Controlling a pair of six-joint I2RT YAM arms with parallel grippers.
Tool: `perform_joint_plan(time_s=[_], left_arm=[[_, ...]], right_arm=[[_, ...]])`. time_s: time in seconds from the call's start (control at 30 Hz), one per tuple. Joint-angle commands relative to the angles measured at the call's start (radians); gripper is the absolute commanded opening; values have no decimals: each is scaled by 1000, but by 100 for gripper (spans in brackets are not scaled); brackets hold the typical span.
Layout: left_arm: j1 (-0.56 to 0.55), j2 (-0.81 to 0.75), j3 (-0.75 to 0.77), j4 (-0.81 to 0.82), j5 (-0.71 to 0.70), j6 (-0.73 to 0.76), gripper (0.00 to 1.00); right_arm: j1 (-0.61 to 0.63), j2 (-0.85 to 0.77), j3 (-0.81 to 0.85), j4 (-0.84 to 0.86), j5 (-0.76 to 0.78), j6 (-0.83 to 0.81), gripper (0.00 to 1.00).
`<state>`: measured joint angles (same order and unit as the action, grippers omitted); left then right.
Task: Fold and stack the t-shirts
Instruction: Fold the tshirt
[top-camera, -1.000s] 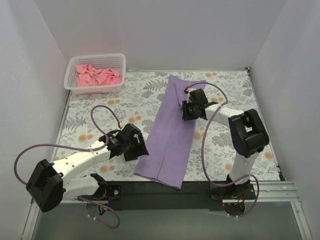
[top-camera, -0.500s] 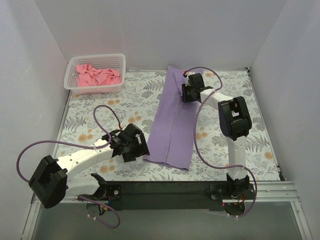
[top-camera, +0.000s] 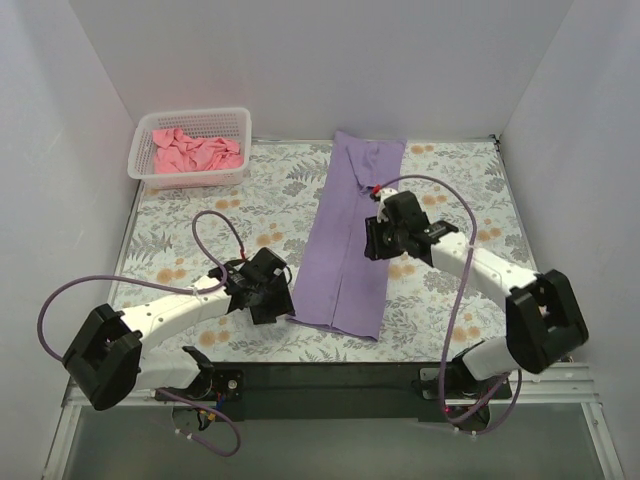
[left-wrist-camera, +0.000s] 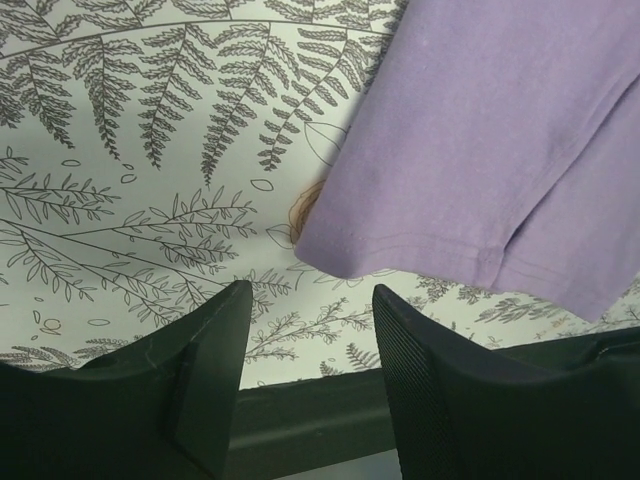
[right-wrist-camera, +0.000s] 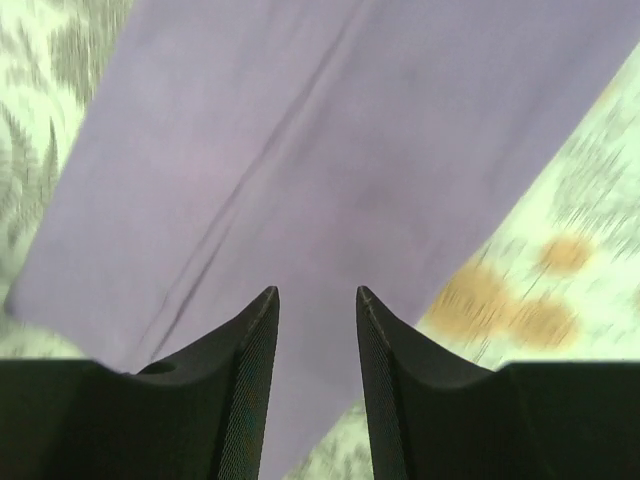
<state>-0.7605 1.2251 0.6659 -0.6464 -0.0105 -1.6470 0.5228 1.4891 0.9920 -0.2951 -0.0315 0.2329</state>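
1. Cloth printed with ferns and orange blooms, the floral tablecloth (top-camera: 190, 230), covered the whole work surface.
2. The lavender-purple t-shirt (top-camera: 352, 240) lay flat on it, right of centre, as a narrow strip. Its long axis ran from the far edge toward the near edge, with the near hem drifting slightly left.
3. The white mesh basket (top-camera: 137, 160) sat in the far-left corner, well apart from the strip, and held the crumpled salmon-pink t-shirt (top-camera: 195, 152).
4. The right gripper (right-wrist-camera: 315, 310) hung over the strip's right side about mid-length, its jaws parted with nothing between them.
5. The left gripper (left-wrist-camera: 308, 330) sat low just beside the near-left hem corner, likewise spread and empty. That corner lay just ahead of it and to its right. Since the left arm was the nearer to the near hem, a crosswise fold would probably start there and carry the hem along the long axis toward the far end.
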Motion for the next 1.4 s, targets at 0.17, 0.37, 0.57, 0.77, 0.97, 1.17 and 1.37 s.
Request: perform_joint_plan(time_s=[0.17, 0.37, 0.57, 0.77, 0.97, 1.17, 1.37], left_arm=[[1, 74, 41, 7, -43, 24, 49], [1, 138, 63, 33, -31, 42, 49], [1, 149, 89, 45, -19, 49, 49], [1, 171, 97, 50, -3, 59, 48], [1, 106, 103, 44, 9, 58, 50], [1, 138, 107, 40, -8, 67, 50], [1, 189, 86, 76, 9, 73, 48]], right_arm=[[140, -390, -376, -139, 61, 373, 49], [144, -538, -506, -118, -37, 483, 50], [155, -546, -599, -7, -117, 560, 50], [157, -546, -636, 16, -107, 591, 50], [158, -550, -670, 53, -140, 629, 50], [160, -564, -696, 53, -153, 649, 50], [163, -538, -728, 56, -171, 655, 49]])
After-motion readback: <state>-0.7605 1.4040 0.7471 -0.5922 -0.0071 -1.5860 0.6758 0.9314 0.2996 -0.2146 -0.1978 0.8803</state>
